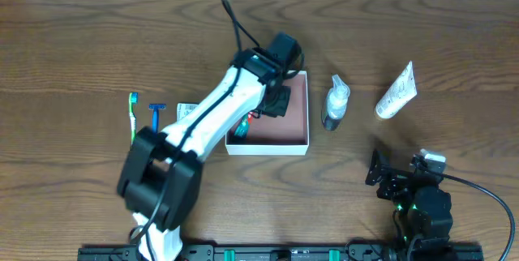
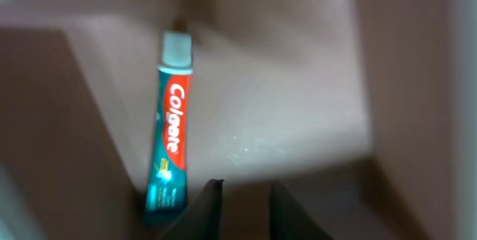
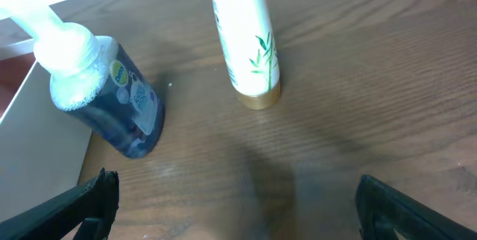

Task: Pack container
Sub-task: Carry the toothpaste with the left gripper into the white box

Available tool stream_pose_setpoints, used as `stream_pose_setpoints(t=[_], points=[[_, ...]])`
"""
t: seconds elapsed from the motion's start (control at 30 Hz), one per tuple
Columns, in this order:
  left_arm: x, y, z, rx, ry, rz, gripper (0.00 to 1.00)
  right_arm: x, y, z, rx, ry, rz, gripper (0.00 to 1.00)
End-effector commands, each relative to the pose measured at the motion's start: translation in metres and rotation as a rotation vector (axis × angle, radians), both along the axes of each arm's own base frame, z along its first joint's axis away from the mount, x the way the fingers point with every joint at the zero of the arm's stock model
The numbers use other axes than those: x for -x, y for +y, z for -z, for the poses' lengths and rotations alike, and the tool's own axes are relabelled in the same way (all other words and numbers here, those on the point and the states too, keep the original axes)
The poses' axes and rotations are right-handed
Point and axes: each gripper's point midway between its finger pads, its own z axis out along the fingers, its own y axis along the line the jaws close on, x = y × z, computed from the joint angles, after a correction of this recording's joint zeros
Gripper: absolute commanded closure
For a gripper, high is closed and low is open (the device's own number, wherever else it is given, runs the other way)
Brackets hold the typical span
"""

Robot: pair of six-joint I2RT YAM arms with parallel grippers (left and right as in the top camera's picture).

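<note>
The container (image 1: pixel 297 119), a shallow white-walled box with a pinkish-brown inside, stands at the table's centre. A red and teal Colgate toothpaste tube (image 1: pixel 242 127) lies in its front left corner; it also shows in the left wrist view (image 2: pixel 171 136) against the container's wall, on the floor (image 2: pixel 291 113). My left gripper (image 1: pixel 276 102) hangs inside the container; its fingers (image 2: pixel 246 199) are apart with nothing between them, just right of the tube. My right gripper (image 1: pixel 388 177) is open and empty low over the table at the front right (image 3: pixel 235 203).
A blue pump bottle (image 1: pixel 335 103) (image 3: pixel 112 102) stands right of the container, whose wall shows in the right wrist view (image 3: pixel 37 132). A white tube (image 1: pixel 396 92) (image 3: pixel 250 46) stands farther right. A green toothbrush (image 1: pixel 134 115), a blue razor (image 1: pixel 156 117) and a small packet (image 1: pixel 185 111) lie left.
</note>
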Motion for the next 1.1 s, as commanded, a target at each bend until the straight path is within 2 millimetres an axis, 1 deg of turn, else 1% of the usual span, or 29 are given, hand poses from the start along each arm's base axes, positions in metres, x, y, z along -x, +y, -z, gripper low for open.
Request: stream_pose_setpoints(t=[0.0, 0.07, 0.27, 0.5, 0.57, 0.73, 1.07], points=[[-0.001, 0.003, 0.021, -0.039, 0.029, 0.04, 0.81, 0.0, -0.003, 0.0, -0.005, -0.005, 0.017, 0.01], [-0.003, 0.002, 0.033, -0.047, 0.038, 0.054, 0.81, 0.0, -0.003, 0.0, -0.005, -0.005, 0.017, 0.01], [-0.017, 0.003, 0.054, -0.092, 0.005, 0.075, 0.81, 0.0, -0.003, 0.0, -0.005, -0.005, 0.017, 0.01], [-0.013, 0.007, 0.085, -0.129, 0.058, 0.095, 0.81, 0.0, -0.003, 0.0, -0.005, -0.005, 0.017, 0.01], [-0.015, 0.012, 0.087, -0.159, 0.047, 0.094, 0.81, 0.0, -0.003, 0.0, -0.005, -0.005, 0.017, 0.01], [-0.029, 0.033, 0.082, -0.287, -0.028, 0.078, 0.81, 0.0, -0.003, 0.0, -0.005, -0.005, 0.017, 0.01], [-0.023, 0.04, 0.081, -0.315, -0.005, 0.077, 0.81, 0.0, -0.003, 0.0, -0.005, -0.005, 0.017, 0.01]])
